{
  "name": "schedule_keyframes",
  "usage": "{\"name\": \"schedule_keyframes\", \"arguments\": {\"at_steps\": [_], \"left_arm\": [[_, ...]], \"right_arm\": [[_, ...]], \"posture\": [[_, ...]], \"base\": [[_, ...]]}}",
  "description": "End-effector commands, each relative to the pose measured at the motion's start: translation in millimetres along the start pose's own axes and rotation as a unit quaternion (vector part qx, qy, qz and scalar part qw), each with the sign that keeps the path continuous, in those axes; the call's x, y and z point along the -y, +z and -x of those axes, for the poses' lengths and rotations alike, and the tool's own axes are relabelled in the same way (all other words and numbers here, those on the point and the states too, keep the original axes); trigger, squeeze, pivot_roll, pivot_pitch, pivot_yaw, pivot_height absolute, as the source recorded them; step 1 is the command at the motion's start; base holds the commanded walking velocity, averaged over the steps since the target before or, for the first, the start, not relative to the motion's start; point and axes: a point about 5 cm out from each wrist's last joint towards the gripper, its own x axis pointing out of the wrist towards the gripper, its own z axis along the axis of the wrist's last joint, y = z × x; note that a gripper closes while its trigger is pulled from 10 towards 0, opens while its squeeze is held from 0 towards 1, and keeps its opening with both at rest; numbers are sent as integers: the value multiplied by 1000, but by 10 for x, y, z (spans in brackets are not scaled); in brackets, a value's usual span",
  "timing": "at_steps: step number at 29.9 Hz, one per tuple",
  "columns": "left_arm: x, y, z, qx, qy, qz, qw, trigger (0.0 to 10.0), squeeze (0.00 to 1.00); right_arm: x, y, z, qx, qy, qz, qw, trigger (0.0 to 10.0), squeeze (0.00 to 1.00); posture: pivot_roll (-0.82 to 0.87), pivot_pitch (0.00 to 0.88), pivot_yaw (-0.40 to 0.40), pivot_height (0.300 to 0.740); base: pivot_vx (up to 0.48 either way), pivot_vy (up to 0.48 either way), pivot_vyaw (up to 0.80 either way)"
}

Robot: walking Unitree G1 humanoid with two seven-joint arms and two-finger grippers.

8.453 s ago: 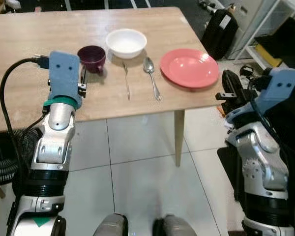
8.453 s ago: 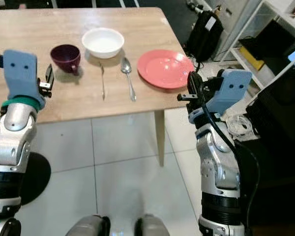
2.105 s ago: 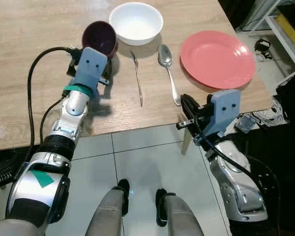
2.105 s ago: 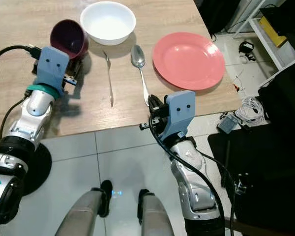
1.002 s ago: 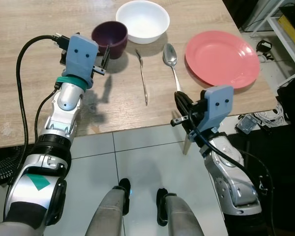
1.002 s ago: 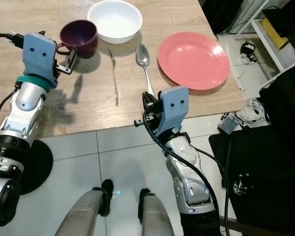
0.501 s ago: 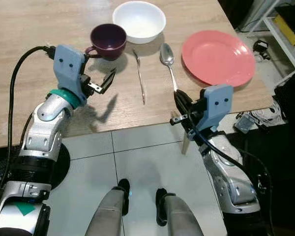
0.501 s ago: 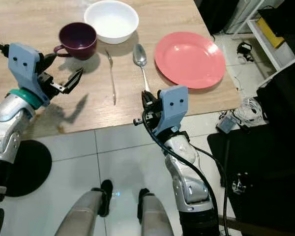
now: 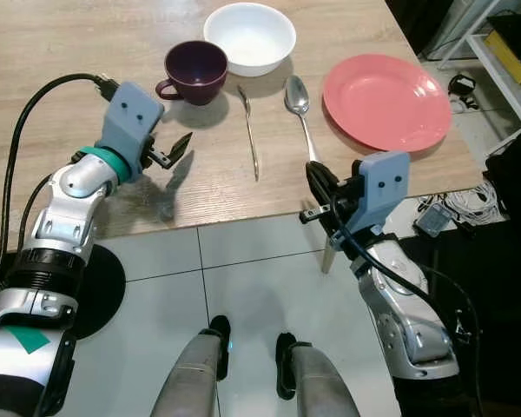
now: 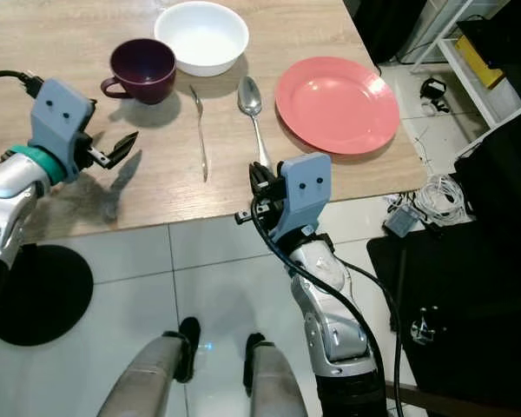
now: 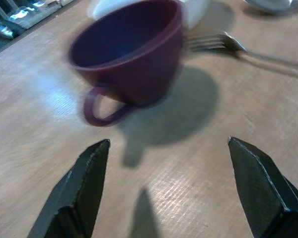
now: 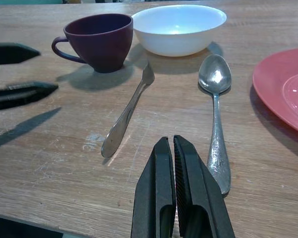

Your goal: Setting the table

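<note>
The wooden tabletop (image 9: 35,104) carries five things, one of each. Largest is the pink plate (image 9: 386,102), lying flat near the right corner with nothing on it. Next is the white bowl (image 9: 249,37), upright and empty, at the far side. Just beside it on the left stands the purple cup (image 9: 194,71), upright, its handle turned toward the left; its inside looks dark and empty as far as I can see. In front of the bowl lie one fork and, to its right, one spoon, side by side and apart, handles pointing toward the near edge.

The left pincer (image 9: 175,148) hovers above the tabletop near the cup, on its near side, fingers spread wide and holding nothing. The right pincer (image 12: 174,188) sits at the near edge just before the spoon's handle, its two black fingers pressed together with nothing between them.
</note>
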Motion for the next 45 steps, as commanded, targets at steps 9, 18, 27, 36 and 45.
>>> {"name": "schedule_keyframes", "arguments": {"at_steps": [9, 18, 27, 36, 45], "left_arm": [[-87, 81, -41, -4, -12, -96, 995, 10000, 0], [-268, 169, -5, 9, 62, -137, 989, 10000, 0], [-477, 115, 5, 1, 135, -60, 989, 10000, 0], [-353, 73, -79, 1, 82, 8, 997, 10000, 0], [-351, 110, -122, 5, 56, 14, 998, 10000, 0]], "right_arm": [[12, -70, 106, -13, -18, -7, 1000, 10000, 0], [-5, -81, 99, -15, -16, -11, 1000, 10000, 0], [-34, -80, 109, -18, -8, -14, 1000, 10000, 0], [-5, -58, 172, -21, -16, -9, 1000, 10000, 0], [136, -5, 326, -23, -55, 5, 998, 10000, 0]], "posture": [[45, 253, 62, 740], [61, 264, 53, 740], [54, 286, 42, 740], [28, 308, 58, 740], [8, 329, 87, 740]], "base": [[0, 0, 0], [0, 0, 0], [0, 0, 0], [0, 0, 0], [0, 0, 0]]}}
